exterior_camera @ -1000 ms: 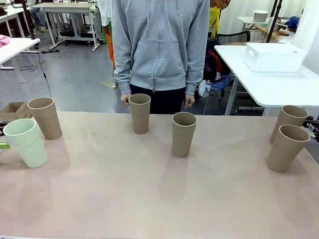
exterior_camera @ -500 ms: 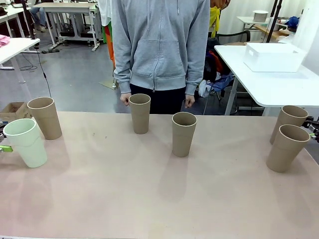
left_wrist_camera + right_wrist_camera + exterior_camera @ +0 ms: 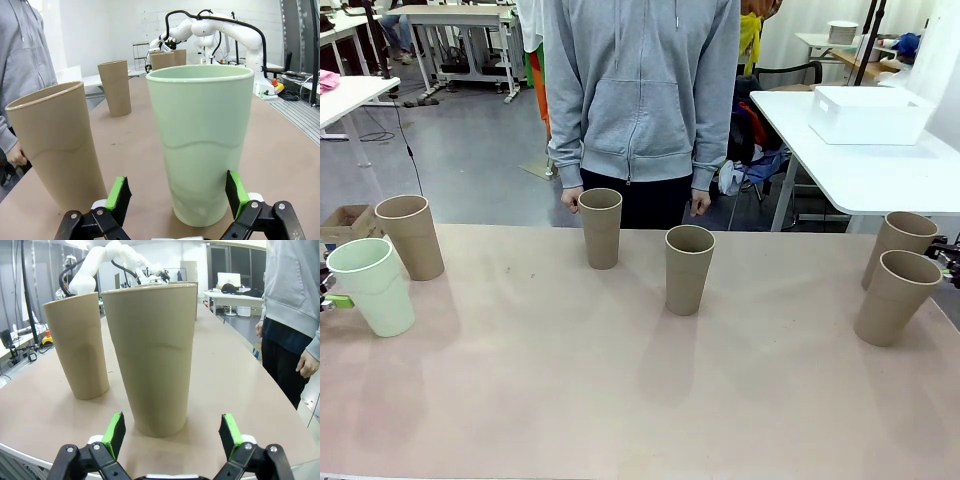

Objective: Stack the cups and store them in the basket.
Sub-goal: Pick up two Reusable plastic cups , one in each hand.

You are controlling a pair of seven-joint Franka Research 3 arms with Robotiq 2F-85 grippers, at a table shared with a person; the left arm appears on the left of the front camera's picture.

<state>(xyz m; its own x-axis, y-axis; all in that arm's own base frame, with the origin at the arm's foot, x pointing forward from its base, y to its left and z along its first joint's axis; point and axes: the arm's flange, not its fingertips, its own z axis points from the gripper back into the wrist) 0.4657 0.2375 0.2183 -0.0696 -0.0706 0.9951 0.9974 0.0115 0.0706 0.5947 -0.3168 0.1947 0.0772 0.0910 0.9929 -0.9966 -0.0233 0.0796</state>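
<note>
So far nothing stacked; basket [image 3: 865, 125] sits apart on a side table [image 3: 860, 175]; left gripper [image 3: 177, 195] gapes wide just short of the mint cup [image 3: 200, 145], right gripper [image 3: 170, 432] short of a tan cup [image 3: 152, 360], neither gripping.

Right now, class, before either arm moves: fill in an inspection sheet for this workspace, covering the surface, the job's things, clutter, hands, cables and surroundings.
Surface: beige table, flat, no spills seen.
Job's things: one mint-green cup and five tan cups, all upright and unstacked; white basket on a side table at the back right.
Clutter: nothing seen.
Hands: left hand open, just short of the mint-green cup; right hand open, short of one of the tan cups.
Cables: black cable running along the far arm.
Surroundings: person in a grey hoodie standing at the far edge; cardboard box on the floor at the left.
</note>
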